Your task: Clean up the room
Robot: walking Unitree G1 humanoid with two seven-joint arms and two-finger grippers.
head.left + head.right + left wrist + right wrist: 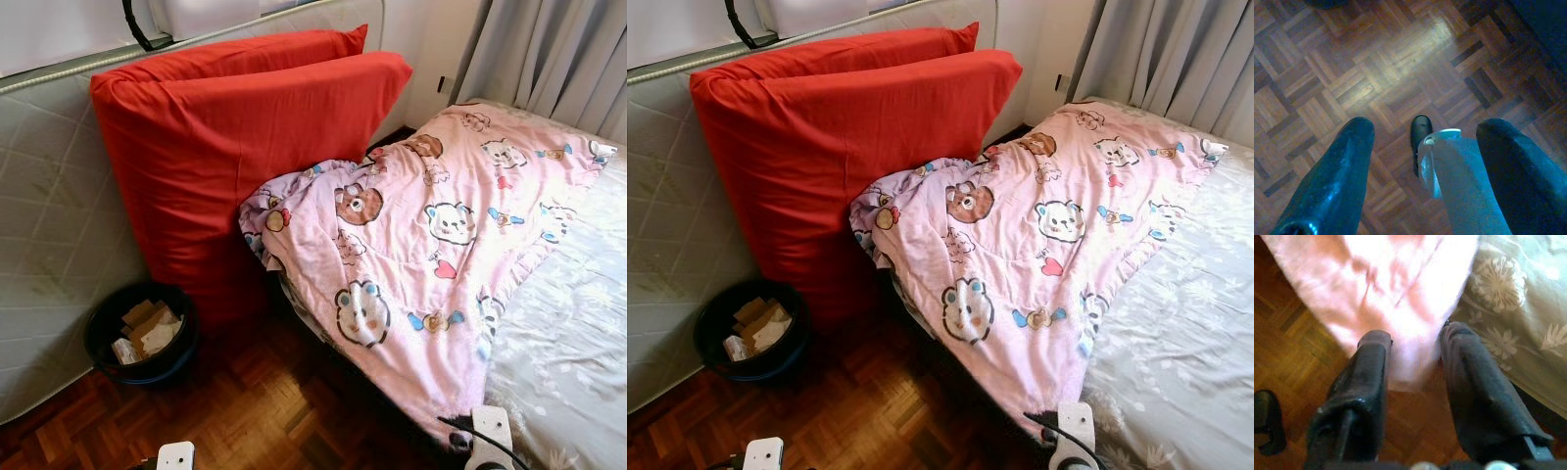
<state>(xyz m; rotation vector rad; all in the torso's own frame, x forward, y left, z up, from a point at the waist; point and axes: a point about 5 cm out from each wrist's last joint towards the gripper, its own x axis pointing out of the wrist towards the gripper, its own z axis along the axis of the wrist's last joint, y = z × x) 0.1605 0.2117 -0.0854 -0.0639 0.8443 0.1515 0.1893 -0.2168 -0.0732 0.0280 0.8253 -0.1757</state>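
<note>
Head views, bedding: pink cartoon-bear blanket (431,245) lying crooked across the bed (578,333), one corner hanging toward the parquet floor (245,411); red cushions (235,147) propped against an upended mattress (49,245), seemingly for storage; black bin (140,331) of scraps beside them.
Left wrist view: left gripper (1420,147) idle above floor, fingers apart, empty.
Right wrist view: right gripper (1413,367) fingers apart, poised around the blanket's hanging corner, likely to grasp and straighten.

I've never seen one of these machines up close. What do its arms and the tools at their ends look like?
Each tool has two long, thick black fingers with rounded tips: glossy on the left tool, duller on the right tool. From the head camera, white blocky parts show at the bottom edge, one with a black cable.
</note>
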